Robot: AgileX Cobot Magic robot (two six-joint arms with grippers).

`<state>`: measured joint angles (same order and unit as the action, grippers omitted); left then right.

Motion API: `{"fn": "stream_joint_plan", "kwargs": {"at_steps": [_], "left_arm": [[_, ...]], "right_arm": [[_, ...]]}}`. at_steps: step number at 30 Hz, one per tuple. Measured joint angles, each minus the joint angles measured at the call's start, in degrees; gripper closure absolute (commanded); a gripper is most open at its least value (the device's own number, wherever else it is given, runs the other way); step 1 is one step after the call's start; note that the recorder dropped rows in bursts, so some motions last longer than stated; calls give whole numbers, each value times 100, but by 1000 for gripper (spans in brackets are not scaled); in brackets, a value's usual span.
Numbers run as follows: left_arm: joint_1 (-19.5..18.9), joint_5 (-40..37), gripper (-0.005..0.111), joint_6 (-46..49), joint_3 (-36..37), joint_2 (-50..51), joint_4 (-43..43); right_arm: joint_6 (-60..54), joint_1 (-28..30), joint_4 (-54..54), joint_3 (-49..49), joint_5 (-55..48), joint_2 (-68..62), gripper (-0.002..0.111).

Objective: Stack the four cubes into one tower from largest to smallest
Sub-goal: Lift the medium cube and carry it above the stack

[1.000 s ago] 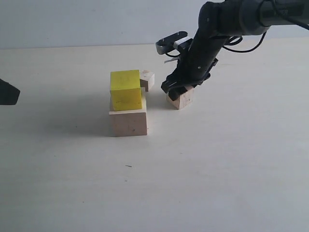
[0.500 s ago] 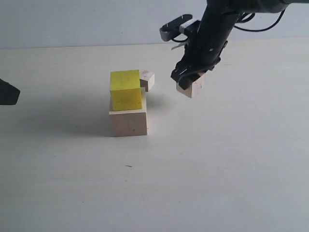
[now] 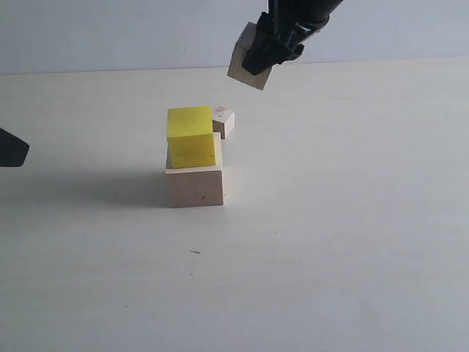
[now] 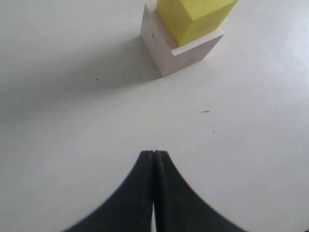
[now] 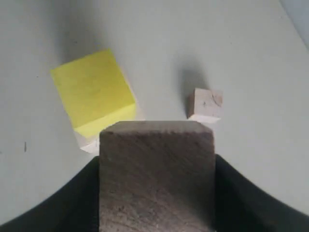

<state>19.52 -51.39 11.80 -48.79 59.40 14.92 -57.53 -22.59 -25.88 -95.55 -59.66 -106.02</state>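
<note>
Left gripper [image 4: 153,193]: well left of yellow cube [image 3: 191,136], high, jaws pressed together, empty. Yellow cube on large cube [image 3: 195,183]. Tiny cube [image 3: 223,121] on table, just right-behind yellow cube. Medium cube [image 3: 249,64] clamped in right gripper [image 3: 272,45], tilted, high up-right of yellow cube. Step: third tier. Next, likely: carry over yellow cube, level, lower onto it. Right arm reaches down steeply from above.
</note>
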Motion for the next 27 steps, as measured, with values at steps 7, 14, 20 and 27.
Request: {"fn": "stream_joint_plan", "kwargs": {"at_steps": [7, 14, 20, 27], "left_arm": [[0, -43, 107, 12, 0, 0, 0], [0, -43, 107, 12, 0, 0, 0], [0, -90, 107, 12, 0, 0, 0], [0, -181, 107, 12, 0, 0, 0]], "right_arm": [[-992, -41, -825, 0, -103, 57, 108], [-1426, -462, -698, 0, 61, 61, 108], [-1506, -879, -30, 0, 447, 61, 108], [-1377, -938, 125, 0, 460, 61, 108]]}}
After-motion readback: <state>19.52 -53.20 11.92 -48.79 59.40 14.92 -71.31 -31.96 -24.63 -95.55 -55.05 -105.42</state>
